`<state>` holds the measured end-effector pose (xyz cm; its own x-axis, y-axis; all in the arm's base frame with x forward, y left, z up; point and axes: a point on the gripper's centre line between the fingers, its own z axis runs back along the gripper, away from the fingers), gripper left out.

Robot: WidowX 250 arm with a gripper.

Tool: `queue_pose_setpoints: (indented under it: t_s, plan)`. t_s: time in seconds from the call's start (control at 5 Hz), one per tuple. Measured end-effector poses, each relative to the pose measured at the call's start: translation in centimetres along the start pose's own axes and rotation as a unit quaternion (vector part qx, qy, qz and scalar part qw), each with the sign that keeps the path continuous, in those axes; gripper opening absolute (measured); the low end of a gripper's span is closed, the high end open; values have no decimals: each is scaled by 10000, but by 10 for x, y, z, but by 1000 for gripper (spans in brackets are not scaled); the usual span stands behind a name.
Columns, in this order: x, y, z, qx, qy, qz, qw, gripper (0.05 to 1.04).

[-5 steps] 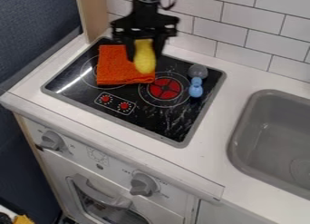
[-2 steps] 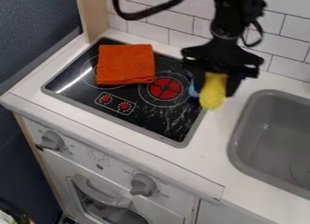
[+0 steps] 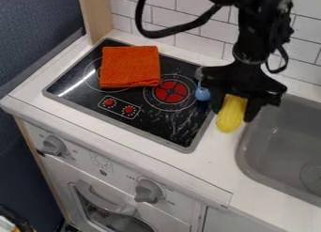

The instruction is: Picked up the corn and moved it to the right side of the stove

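Corn held right of the stove, ready to be set down

The black gripper point(image 3: 234, 112) has the yellow corn point(image 3: 231, 117) clasped between its two fingers, above or on the white counter point(image 3: 207, 167) just right of the stove point(image 3: 168, 130). The carrying looks all but done; what remains, I judge, is lowering and release. Lower straight down beside the stove's right edge, keeping clear of the sink point(image 3: 282, 132) farther to its right, since the strip between them is narrow. Let the lower end meet the counter gently, then ease the fingers apart evenly; the corn looks rounded, so a drop or a sideways nudge could roll it. Lift away straight, minding the blue object point(image 3: 202, 93) at the stove's right side, close to the gripper.

The corn's upper end is hidden within the gripper, so the depth of the grip is hard to judge. Whether its lower end touches the counter, I cannot tell. The blue object is partly covered, and its full shape is unclear.
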<state>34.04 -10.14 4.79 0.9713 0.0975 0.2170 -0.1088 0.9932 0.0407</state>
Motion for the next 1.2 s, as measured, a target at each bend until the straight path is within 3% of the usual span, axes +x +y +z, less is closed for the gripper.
queue_pose_setpoints:
  t_s: [0.2,0.6,0.8,1.0,1.2]
  plan:
    - [-7,3,-15,153,130,-110,9997,642]
    - [-14,-1,-29,-26,394,-320,9987,642]
    - [-13,1,-30,54,439,-295,9986,680]
    - [-16,3,-30,101,526,-327,9980,959]
    - [-15,3,-29,114,502,-324,9981,1011]
